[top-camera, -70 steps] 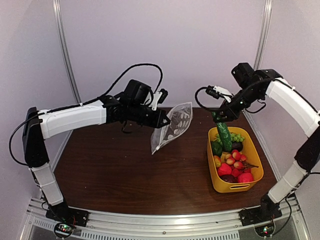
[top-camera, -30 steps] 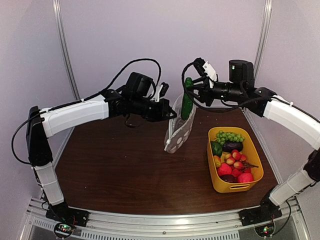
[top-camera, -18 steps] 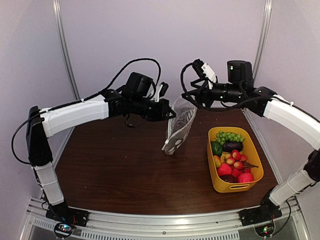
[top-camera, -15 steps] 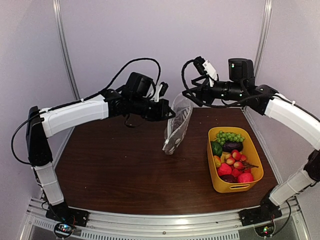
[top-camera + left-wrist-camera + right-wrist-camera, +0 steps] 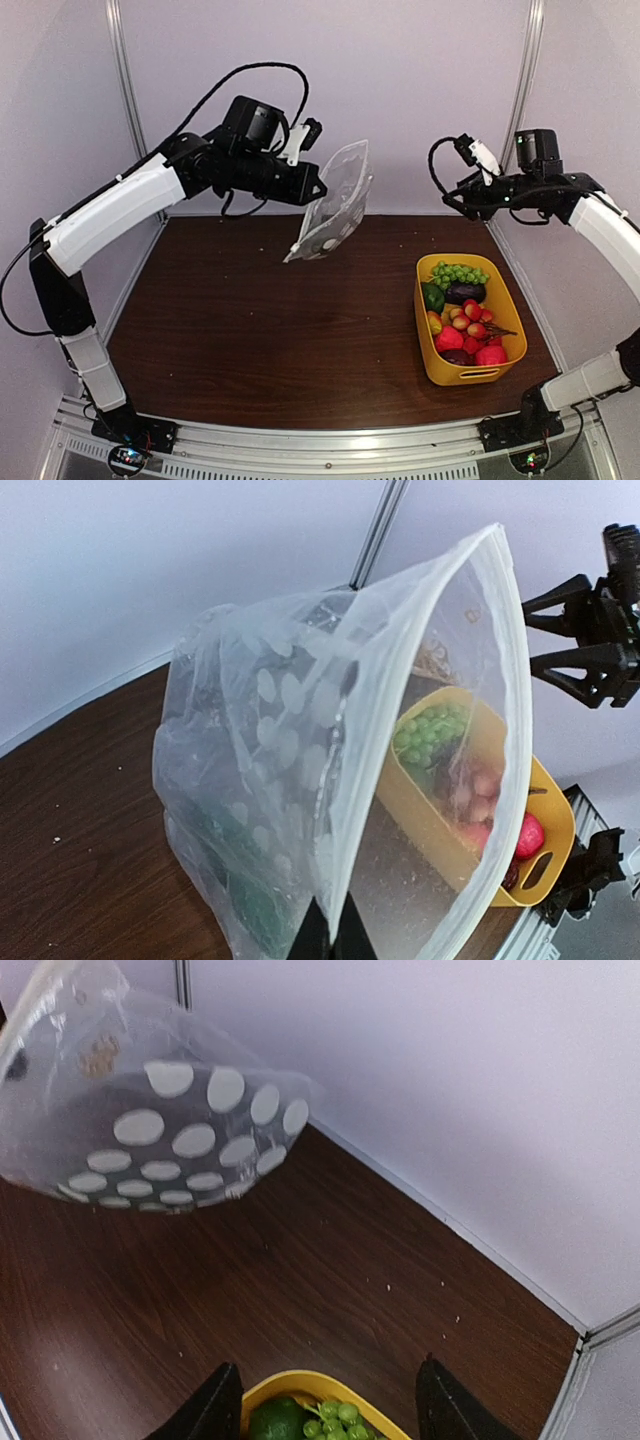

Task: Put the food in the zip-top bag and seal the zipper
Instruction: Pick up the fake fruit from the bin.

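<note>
Dark brown wooden table (image 5: pixel 250 330), two arms raised over it. Yellow plastic tub (image 5: pixel 437 372) on the right side of the table, packed with toy food: green grapes (image 5: pixel 458 272) at the far end, dark purple eggplant (image 5: pixel 463 293) just in front of them, green pepper (image 5: pixel 432 297) against the left wall, pink and red pieces (image 5: pixel 472 335) filling the near half. Clear zip-top bag with white dots (image 5: pixel 335 200) hangs in the air over the far middle of the table, well left of the tub; mouth gaping, white zipper strip (image 5: pixel 510 680) unsealed. One dark green piece (image 5: pixel 245 895) lies low inside, blurred through the plastic. Left gripper (image 5: pixel 325 938) pinched tight on the bag's mouth edge. Right gripper (image 5: pixel 330 1400) above the tub's far end, jaws apart, holding nothing
</note>
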### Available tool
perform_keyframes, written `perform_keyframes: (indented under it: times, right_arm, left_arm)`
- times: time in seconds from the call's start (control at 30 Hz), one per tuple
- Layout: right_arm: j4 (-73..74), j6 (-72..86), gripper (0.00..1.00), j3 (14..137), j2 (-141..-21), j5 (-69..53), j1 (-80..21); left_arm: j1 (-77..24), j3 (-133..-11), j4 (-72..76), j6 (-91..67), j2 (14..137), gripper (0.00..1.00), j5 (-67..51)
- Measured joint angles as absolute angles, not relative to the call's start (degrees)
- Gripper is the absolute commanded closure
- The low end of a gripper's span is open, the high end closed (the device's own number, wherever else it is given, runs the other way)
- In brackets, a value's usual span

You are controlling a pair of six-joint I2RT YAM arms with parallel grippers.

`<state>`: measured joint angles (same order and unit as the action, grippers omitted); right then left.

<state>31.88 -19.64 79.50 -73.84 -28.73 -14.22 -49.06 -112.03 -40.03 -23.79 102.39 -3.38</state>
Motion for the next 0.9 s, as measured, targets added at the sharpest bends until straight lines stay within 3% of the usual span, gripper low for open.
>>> perform_keyframes:
  times: [0.27,0.5,0.67,0.9]
  right_arm:
    - [54.57,-35.42,0.49,72.79,-75.48,-25.89,-12.29]
    - [61.56,-40.66,0.52,69.95,-75.50,-23.51,-11.60]
    - [63.96,-43.59,0.39,67.90,-79.09,-27.24,-11.60]
    - [65.49,-50.78,0.30,63.46,-80.66,-33.08,-12.45]
  left_arm:
    - [-50.63,-101.08,-40.29,-22.44,105.69,1.00,-10.33]
    - [-52.95,-98.85,-38.26,-23.03,110.37,1.00,-13.65]
    - [-52.51,-98.83,-34.52,-24.08,110.26,1.00,-13.58]
    - [-51.75,-98.61,-32.80,-25.06,110.26,1.00,-12.95]
